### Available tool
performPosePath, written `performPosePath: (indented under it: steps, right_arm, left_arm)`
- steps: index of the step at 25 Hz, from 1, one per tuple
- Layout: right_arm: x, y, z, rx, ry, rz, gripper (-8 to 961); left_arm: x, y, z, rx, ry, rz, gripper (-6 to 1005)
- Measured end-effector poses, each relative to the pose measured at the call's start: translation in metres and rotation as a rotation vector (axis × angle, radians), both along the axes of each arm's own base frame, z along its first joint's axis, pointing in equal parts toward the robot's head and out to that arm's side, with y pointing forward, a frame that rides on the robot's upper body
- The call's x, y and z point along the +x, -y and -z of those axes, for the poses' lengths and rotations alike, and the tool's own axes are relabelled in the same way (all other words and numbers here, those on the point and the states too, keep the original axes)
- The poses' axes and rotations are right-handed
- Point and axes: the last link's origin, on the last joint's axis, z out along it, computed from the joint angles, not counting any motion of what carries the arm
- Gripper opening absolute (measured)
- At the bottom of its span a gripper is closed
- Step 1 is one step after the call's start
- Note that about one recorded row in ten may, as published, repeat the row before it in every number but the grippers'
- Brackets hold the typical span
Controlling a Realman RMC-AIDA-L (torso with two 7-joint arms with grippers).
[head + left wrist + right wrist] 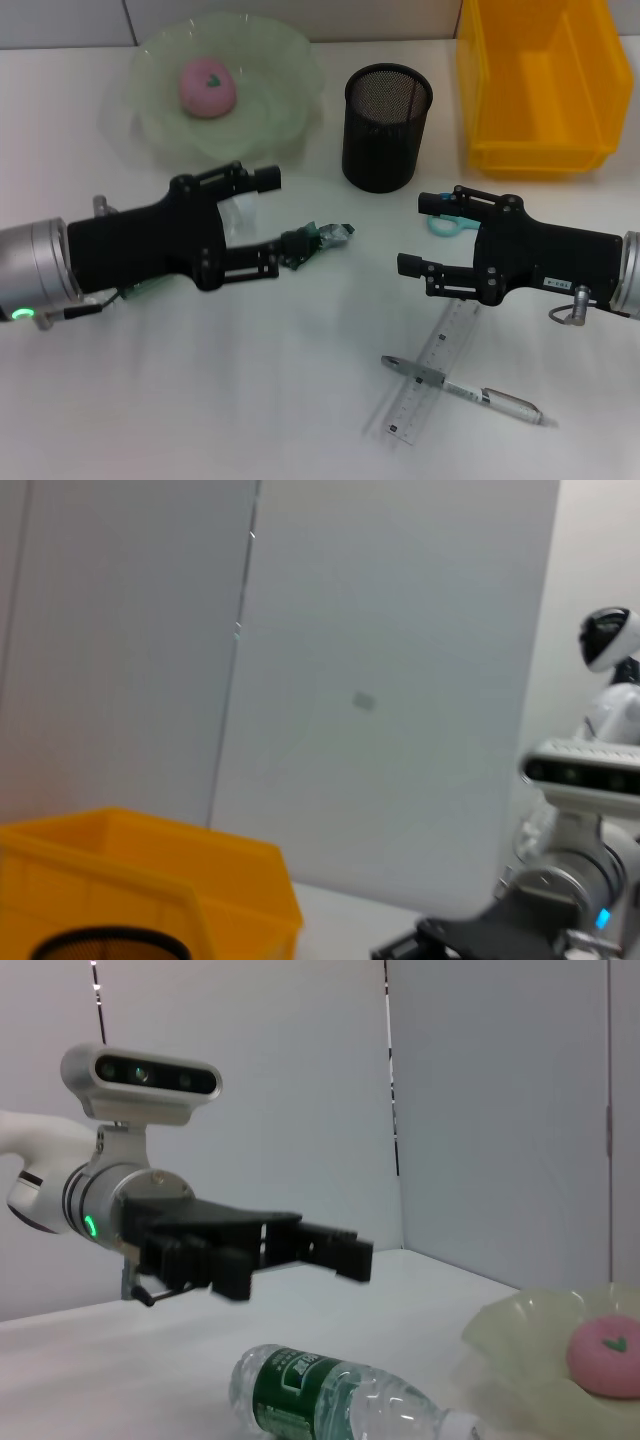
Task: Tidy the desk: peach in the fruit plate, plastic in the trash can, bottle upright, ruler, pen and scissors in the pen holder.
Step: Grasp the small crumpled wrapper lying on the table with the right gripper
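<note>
A: Ruler [427,375] and pen [470,391] lie crossed on the tabletop [250,400], nearest. Arms?

B: Both level above it. Left tool [290,215] spread over the lying bottle [318,240]; right tool [420,233] spread, hiding part of the scissors [446,224].

A: Peach [207,87]?

B: In the fruit plate [270,80].

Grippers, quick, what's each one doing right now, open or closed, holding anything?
Left gripper: open, empty, above the lying bottle.
Right gripper: open, empty, near the scissors.
</note>
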Motion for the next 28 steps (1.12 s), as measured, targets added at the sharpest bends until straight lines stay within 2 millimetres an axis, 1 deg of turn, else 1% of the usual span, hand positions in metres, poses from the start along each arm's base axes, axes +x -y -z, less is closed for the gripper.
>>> performPosePath:
  steps: [4, 8, 9, 14, 25, 27, 28]
  right_arm:
    - [-0.001, 0.001, 0.0, -0.006, -0.002, -0.005, 784]
    - [-0.001, 0.0, 0.0, -0.006, -0.002, -0.005, 784]
    - [-0.001, 0.0, 0.0, -0.007, -0.002, -0.006, 784]
    - [-0.002, -0.001, 0.0, -0.008, -0.002, -0.01, 784]
    - [-0.003, -0.002, 0.0, -0.007, 0.001, -0.011, 784]
    - [-0.004, -0.003, 0.0, -0.011, -0.001, -0.005, 784]
    - [-0.007, -0.007, -0.001, -0.029, -0.006, 0.012, 784]
  left_arm:
    - [-0.006, 0.01, 0.005, -0.049, -0.033, 0.014, 816]
    - [-0.011, 0.016, 0.007, -0.063, -0.053, 0.017, 815]
    - [-0.016, 0.019, 0.008, -0.06, -0.073, 0.017, 815]
    - [-0.022, 0.02, 0.008, -0.038, -0.101, 0.017, 814]
    - [-0.023, 0.021, 0.008, -0.033, -0.107, 0.021, 813]
    - [-0.023, 0.02, 0.009, -0.029, -0.111, 0.019, 813]
    - [-0.024, 0.02, 0.009, -0.026, -0.114, 0.018, 812]
